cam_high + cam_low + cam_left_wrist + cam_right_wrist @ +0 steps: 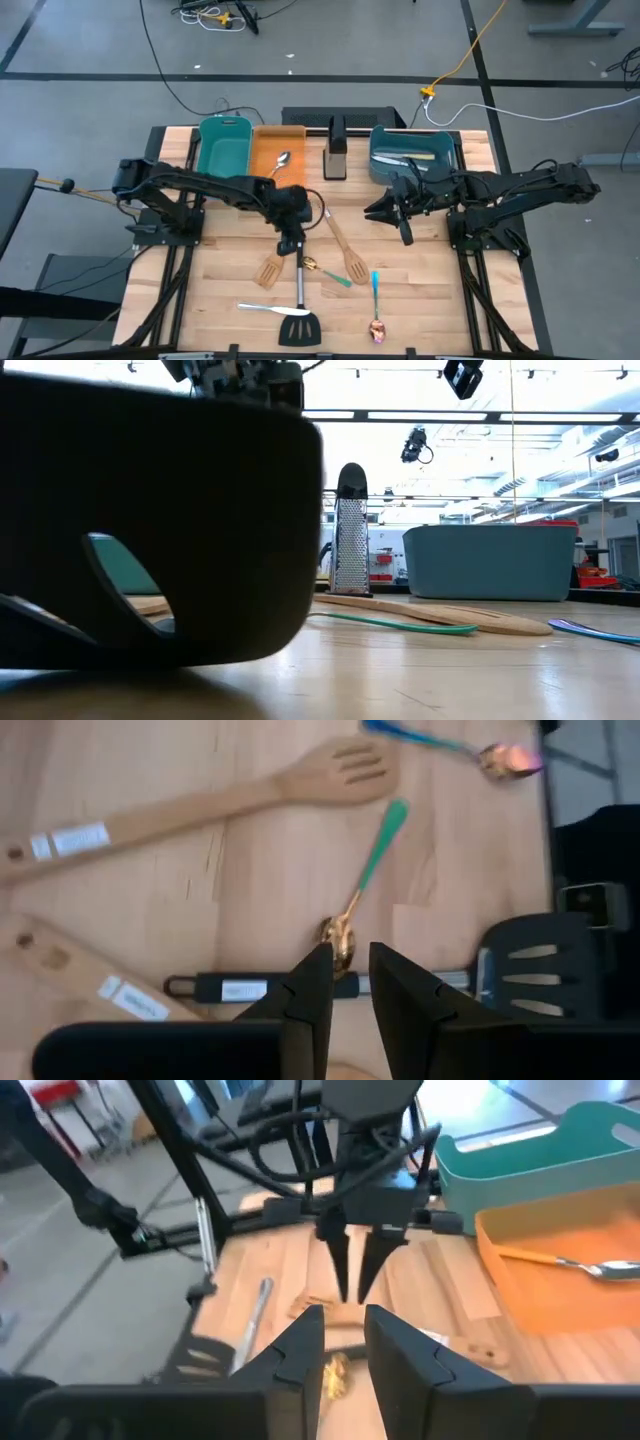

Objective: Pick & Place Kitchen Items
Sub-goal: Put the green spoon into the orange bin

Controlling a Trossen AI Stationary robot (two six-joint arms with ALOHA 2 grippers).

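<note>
Your left gripper hangs over the table centre, fingers slightly apart, holding nothing, above the turner handle beside the gold spoon. Your right gripper waits beside the blue bin, fingers narrowly apart, empty. Spatulas lie on the table.

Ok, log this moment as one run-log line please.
left gripper: narrowly open, above gold spoon beside black turner | right gripper: narrowly open, empty, near blue bin | orange bin: one spoon inside
</note>
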